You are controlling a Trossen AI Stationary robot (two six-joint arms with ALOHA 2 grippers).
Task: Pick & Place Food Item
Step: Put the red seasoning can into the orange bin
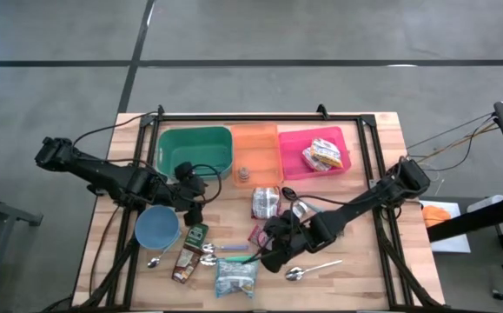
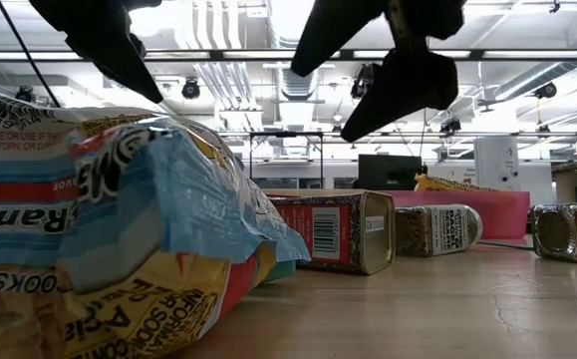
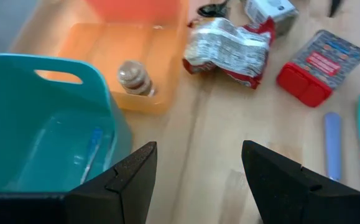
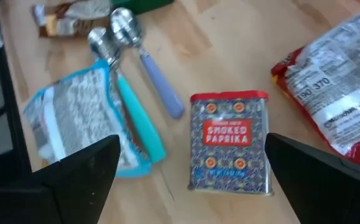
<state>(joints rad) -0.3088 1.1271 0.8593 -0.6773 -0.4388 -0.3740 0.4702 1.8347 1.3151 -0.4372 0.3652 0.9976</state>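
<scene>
A red "Smoked Paprika" tin (image 4: 230,149) lies flat on the wooden table (image 1: 355,278), also seen in the high view (image 1: 256,233) and the low view (image 2: 340,231). My right gripper (image 4: 192,186) hovers just above it, open, with one finger on either side and nothing between them; in the high view it is at the table's middle (image 1: 274,246). My left gripper (image 3: 195,180) stands open and holds nothing near the teal bin (image 3: 36,124), left of centre in the high view (image 1: 192,202).
Teal (image 1: 195,149), orange (image 1: 255,149) and pink (image 1: 314,149) bins line the far edge; the pink one holds a snack packet (image 1: 323,155). A ramen packet (image 1: 235,276), spoons (image 4: 127,46), a silver-red bag (image 1: 266,202), a blue bowl (image 1: 157,226) and brown packets (image 1: 188,252) crowd the near half.
</scene>
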